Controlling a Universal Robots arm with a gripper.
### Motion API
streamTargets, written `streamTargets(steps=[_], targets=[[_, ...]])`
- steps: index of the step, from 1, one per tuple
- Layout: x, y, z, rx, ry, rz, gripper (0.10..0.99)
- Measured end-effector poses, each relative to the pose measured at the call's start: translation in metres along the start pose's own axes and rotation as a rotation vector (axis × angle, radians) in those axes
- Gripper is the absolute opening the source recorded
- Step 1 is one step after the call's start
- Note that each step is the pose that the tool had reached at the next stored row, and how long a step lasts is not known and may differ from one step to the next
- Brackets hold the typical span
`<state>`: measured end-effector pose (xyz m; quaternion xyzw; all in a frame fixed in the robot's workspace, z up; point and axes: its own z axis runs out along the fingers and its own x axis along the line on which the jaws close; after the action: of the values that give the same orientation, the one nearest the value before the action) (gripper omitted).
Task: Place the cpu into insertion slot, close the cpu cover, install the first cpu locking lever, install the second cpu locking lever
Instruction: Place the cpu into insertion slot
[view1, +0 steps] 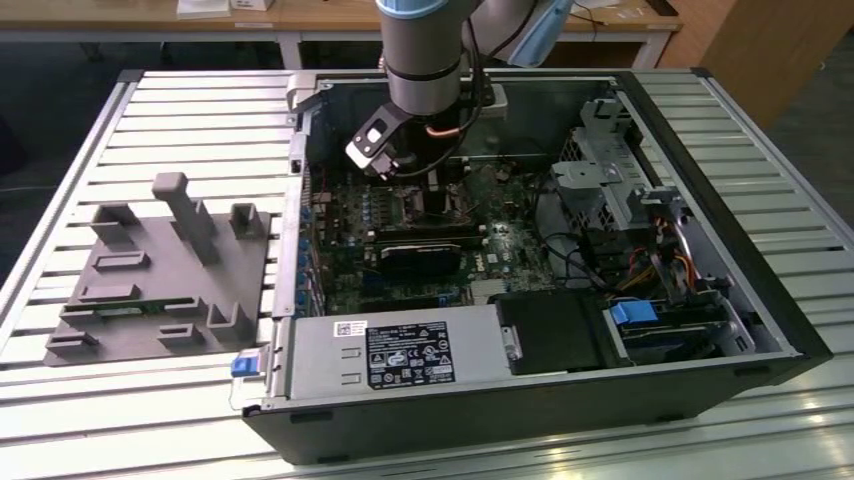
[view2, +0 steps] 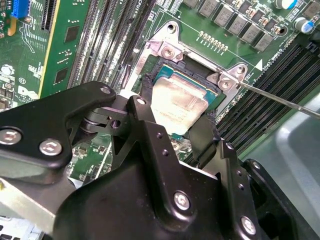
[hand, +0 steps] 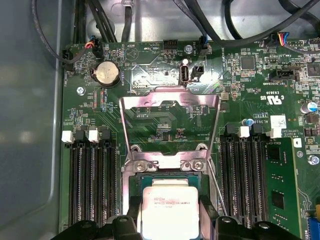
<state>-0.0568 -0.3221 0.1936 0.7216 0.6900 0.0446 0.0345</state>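
The cpu (hand: 170, 212), a pale silver square chip, sits between my gripper's (hand: 170, 220) black fingers (hand: 134, 212), which are shut on its two sides. It hangs in or just over the insertion slot (view2: 148, 82), whose black frame shows around the chip (view2: 177, 102); whether it is seated I cannot tell. The cpu cover (hand: 170, 98), a silvery frame with a square cut-out, stands flipped open beyond the slot. A thin metal locking lever (view2: 280, 100) sticks out beside the socket. In the exterior view my gripper (view1: 424, 185) reaches down into the open computer case over the green motherboard (view1: 521, 255).
Long black memory slots (hand: 92, 185) flank the socket on both sides, with a green memory card (view2: 62, 45) in one. Cables (view1: 587, 265), a drive cage (view1: 621, 190) and a power supply (view1: 387, 355) crowd the case. A grey fixture (view1: 167, 270) lies at the exterior view's left.
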Motion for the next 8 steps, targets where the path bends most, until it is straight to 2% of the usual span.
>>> streamTargets(steps=[2, 3, 8], targets=[[0.0, 0.0, 0.0, 0.0, 0.0, 0.0, 0.553], [0.0, 0.0, 0.0, 0.0, 0.0, 0.0, 0.612], [0.0, 0.0, 0.0001, 0.0, 0.0, 0.0, 0.612]])
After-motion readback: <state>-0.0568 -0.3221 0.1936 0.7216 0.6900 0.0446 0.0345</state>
